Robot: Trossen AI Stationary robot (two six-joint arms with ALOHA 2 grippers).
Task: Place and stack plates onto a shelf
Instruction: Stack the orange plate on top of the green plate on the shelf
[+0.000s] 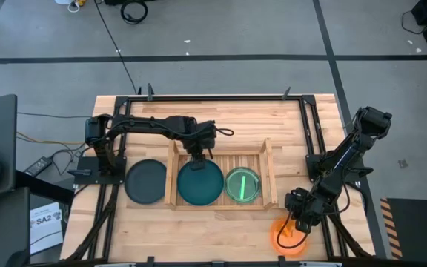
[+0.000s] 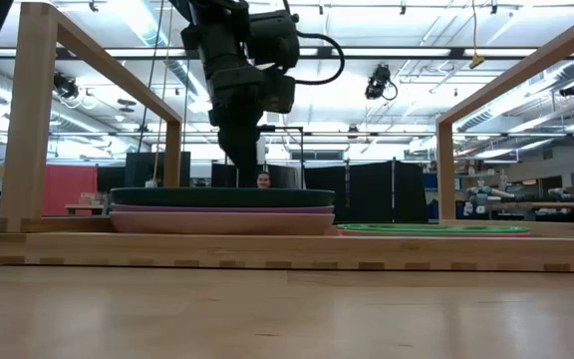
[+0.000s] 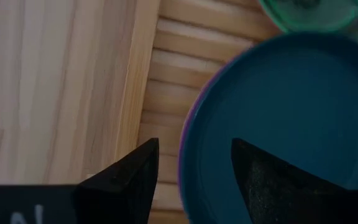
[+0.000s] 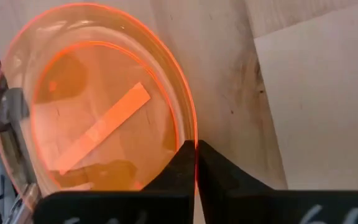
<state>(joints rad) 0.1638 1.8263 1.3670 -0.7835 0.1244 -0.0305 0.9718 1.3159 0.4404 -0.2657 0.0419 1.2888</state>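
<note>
Right gripper (image 4: 196, 163) pinched shut on orange plate (image 1: 288, 236) rim at table's front right corner; shelf (image 1: 267, 159) lies toward table centre. Left gripper (image 3: 194, 177) half open over teal plate (image 1: 200, 182).

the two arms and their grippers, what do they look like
Both arms are dark, near-black jointed links with black cables looped along them. The left gripper has two flat black fingers tapering to pointed tips, above a black bar with pale lettering. The right gripper has matching black fingers and bar.
</note>
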